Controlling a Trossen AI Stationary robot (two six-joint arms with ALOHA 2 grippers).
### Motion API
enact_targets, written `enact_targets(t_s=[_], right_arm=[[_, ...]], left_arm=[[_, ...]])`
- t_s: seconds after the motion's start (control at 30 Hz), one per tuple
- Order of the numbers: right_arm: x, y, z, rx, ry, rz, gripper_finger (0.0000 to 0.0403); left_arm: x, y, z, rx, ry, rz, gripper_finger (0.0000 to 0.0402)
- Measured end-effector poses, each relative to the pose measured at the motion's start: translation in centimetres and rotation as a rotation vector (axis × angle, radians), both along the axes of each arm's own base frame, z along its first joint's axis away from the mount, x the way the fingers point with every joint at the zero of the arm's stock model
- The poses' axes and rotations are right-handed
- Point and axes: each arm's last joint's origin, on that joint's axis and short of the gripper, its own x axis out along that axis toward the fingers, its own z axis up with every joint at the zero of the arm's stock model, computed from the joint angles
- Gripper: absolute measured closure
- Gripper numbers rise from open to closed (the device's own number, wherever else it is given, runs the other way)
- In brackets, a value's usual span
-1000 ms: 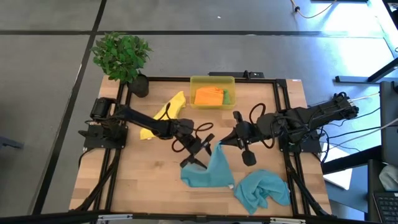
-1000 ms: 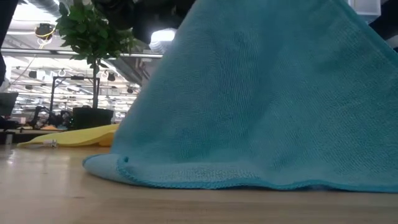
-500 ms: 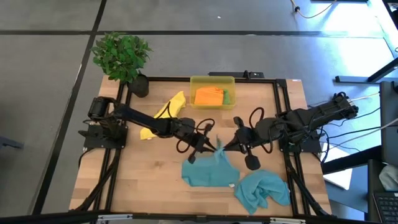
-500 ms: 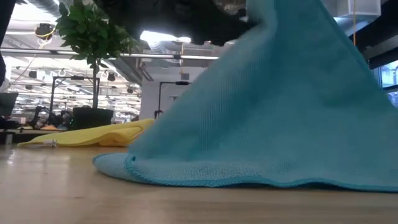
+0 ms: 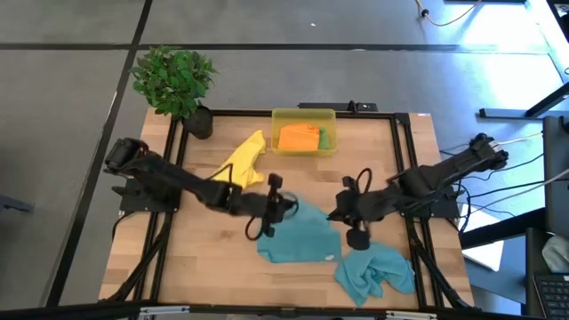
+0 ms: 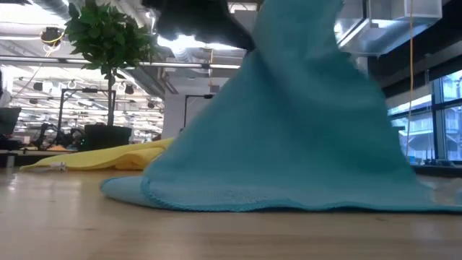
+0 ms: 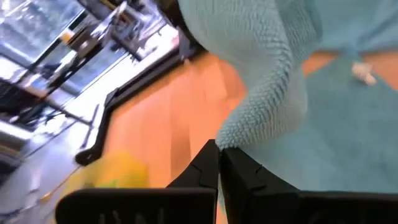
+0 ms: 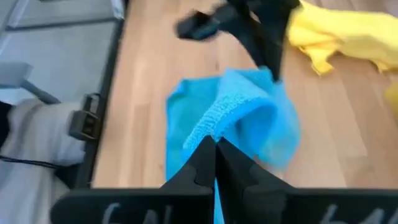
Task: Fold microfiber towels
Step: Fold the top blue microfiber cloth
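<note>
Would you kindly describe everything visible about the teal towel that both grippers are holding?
The teal towel is a soft looped microfibre cloth with a stitched hem. It lies partly on the wooden table near the front middle, its upper part lifted into a peak. The left gripper and the right gripper are each shut on an edge of it. A second, crumpled teal towel lies beside it.

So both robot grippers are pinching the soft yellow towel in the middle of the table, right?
Not quite: both grippers, left gripper and right gripper, pinch the soft teal-blue microfiber towel. The yellow microfiber towel lies untouched near the plant, as the high view shows.
</note>
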Motion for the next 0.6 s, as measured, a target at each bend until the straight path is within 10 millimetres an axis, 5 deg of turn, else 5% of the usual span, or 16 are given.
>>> enact_targets(t_s=[0.27, 0.6], right_arm=[[4.2, 1.9, -8.0, -0.061, 0.239, 0.007, 0.0398], [7.5, 5.1, -13.9, 0.054, 0.317, 0.149, 0.0398]], left_arm=[[-2.3, -3.7, -2.8, -0.149, 0.114, 0.004, 0.0401], [-5.1, -4.2, -7.1, -0.394, 0.300, -0.008, 0.0362]])
